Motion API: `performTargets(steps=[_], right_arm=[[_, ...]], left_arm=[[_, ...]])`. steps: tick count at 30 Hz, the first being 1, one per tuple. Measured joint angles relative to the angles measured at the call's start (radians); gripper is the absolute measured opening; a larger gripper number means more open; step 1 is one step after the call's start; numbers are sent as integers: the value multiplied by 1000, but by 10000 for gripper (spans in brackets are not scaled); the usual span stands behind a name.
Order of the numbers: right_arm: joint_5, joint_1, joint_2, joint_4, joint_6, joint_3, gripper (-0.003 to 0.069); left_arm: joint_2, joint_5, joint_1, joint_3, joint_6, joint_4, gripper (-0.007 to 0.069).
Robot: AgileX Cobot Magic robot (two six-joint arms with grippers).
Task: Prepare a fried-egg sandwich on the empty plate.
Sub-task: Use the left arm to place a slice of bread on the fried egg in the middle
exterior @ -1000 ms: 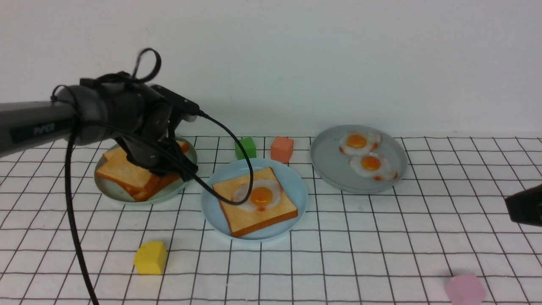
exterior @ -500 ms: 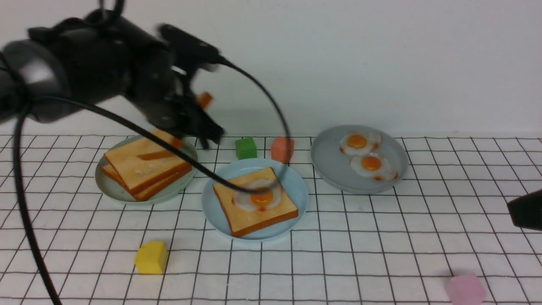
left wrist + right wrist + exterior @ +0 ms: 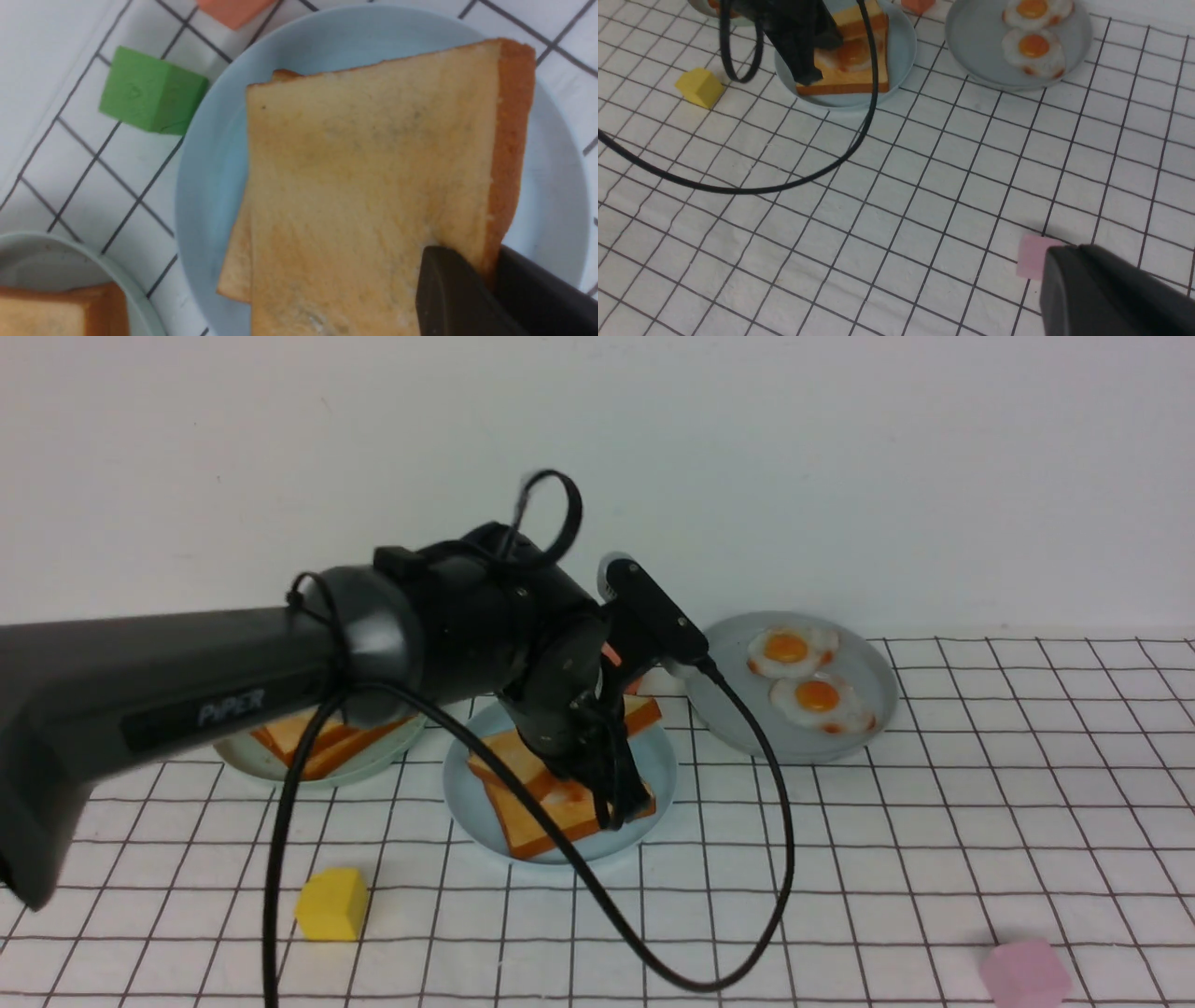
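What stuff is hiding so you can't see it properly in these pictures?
- The fried egg: in the left wrist view the top toast slice covers it; in the front view the left gripper mostly blocks it.
- The green cube: front view, behind the left arm.
- The right gripper: right wrist view, cut off by the picture's edge; open or shut is unclear.

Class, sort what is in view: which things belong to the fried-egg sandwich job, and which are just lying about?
Job: left gripper, top toast slice, fried egg, bottom toast slice, blue plate.
Lying about: yellow cube, green cube, orange cube, pink cube, two spare eggs, grey plate, leftover toast.
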Motion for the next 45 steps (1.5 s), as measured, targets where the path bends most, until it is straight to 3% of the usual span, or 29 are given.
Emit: performTargets(steps=[4,13,21,31,43,45], right_arm=[[3,0,-34,-5,0,0,38],[14,0,-42,-7,0,0,42],[14,0,-42,-7,0,0,42],[14,0,-42,-7,0,0,43],[14,0,-42,-7,0,0,43],[14,0,-42,-7,0,0,43]], left_arm=[[18,-7,0,0,13,27,64],[26,-2,0,0,171,32,64],[-6,20,0,0,204,30,64],[-12,-7,0,0,330,-49,64],[60,-2,0,0,342,-51,65],[60,-1,0,0,342,-51,92]])
